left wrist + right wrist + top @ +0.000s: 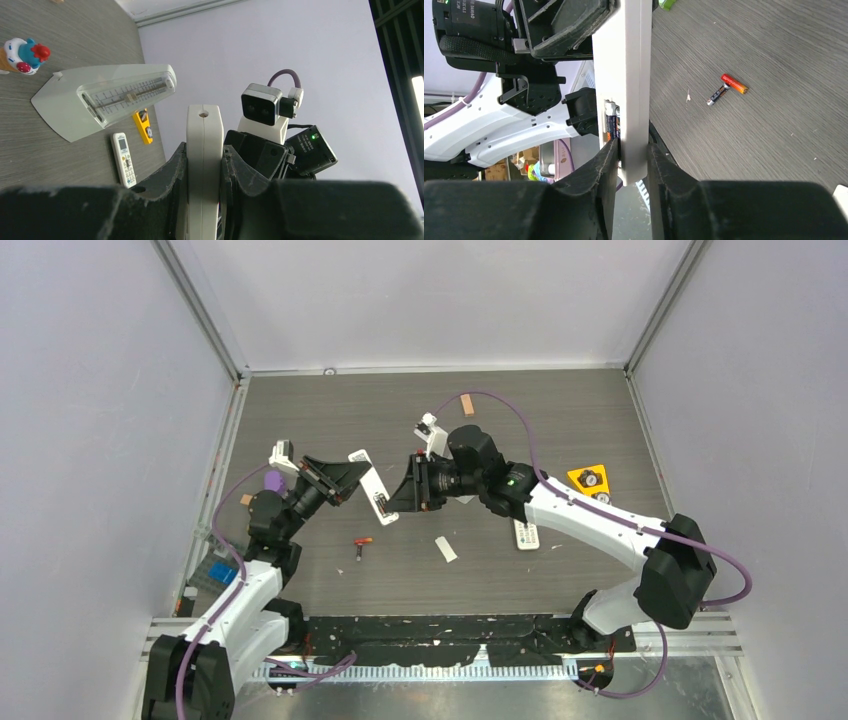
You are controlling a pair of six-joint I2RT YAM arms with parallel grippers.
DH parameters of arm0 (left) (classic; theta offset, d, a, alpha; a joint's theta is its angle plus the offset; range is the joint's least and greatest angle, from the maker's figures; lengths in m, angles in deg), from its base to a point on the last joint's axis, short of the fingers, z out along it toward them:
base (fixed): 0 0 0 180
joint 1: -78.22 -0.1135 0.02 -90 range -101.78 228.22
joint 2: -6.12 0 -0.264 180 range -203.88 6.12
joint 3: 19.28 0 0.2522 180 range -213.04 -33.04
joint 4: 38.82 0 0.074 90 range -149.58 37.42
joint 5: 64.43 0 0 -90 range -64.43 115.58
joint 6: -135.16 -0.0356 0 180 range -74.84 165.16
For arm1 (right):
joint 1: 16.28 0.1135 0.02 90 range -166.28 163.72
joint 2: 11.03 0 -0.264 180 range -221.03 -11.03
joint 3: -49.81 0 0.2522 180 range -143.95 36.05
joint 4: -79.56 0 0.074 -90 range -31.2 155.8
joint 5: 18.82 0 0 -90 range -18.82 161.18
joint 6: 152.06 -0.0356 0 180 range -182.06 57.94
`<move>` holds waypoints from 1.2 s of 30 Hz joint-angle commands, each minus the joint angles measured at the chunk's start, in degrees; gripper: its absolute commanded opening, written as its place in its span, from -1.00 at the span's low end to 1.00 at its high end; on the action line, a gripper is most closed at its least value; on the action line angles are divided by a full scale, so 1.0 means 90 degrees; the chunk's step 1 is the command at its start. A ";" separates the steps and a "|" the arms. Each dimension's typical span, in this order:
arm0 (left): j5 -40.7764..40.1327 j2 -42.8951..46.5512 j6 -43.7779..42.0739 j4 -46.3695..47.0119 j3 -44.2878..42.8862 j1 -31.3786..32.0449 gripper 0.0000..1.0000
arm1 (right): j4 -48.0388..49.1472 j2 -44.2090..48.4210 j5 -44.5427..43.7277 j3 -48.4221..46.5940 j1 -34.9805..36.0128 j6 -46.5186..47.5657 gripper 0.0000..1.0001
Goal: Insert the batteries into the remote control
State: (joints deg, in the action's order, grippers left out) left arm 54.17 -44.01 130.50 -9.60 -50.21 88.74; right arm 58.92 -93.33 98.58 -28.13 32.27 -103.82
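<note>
Grip confirmed on the remote control (624, 75): we find it held off the table (560, 420), with the left jaws clenched on one end and the right jaws opening around the other. Two batteries sit in the open bay just above the right jaws. Two loose batteries (734, 83) lie on the table, well off to one side of them.

In our judgement, with the bay uncovered, any tilt or jolt could shake the seated cells out. Any pull against the single rigid grip could twist the body or let it slip. The right jaws are beside the bay and may obstruct further loading.
</note>
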 commanded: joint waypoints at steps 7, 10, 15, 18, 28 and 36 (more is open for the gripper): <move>-0.0015 0.0118 0.0060 0.0402 -0.0159 -0.0001 -1.00 | 0.0144 0.0542 -0.0393 0.0067 -0.0019 -0.0054 0.47; -0.0092 0.0225 -0.0162 0.0049 -0.0112 -0.0033 -1.00 | -0.0009 0.0894 -0.0603 0.0248 -0.0022 -0.0039 0.52; -0.0371 0.0743 -0.0902 -0.1597 -0.0076 -0.0132 -1.00 | -0.0816 0.1257 -0.1561 0.0852 -0.0027 0.0503 0.54; -0.0624 0.1105 -0.1343 -0.2541 -0.0040 -0.0152 -1.00 | -0.1638 0.1178 -0.2587 0.1075 0.0034 0.1223 0.54; -0.0763 0.1787 -0.1641 -0.3537 0.0218 -0.0154 -1.00 | -0.2477 -0.0505 -0.4464 0.0838 0.1083 0.2404 0.50; -0.0731 0.2034 -0.1693 -0.3711 0.0297 -0.0154 -1.00 | -0.2956 -0.1483 -0.4458 0.0411 0.1197 0.2476 0.27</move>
State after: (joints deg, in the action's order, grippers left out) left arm 47.64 -26.74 116.52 -43.56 -47.26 87.58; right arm 34.97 -105.88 61.27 -20.68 43.11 -83.12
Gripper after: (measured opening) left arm 0.244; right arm 0.655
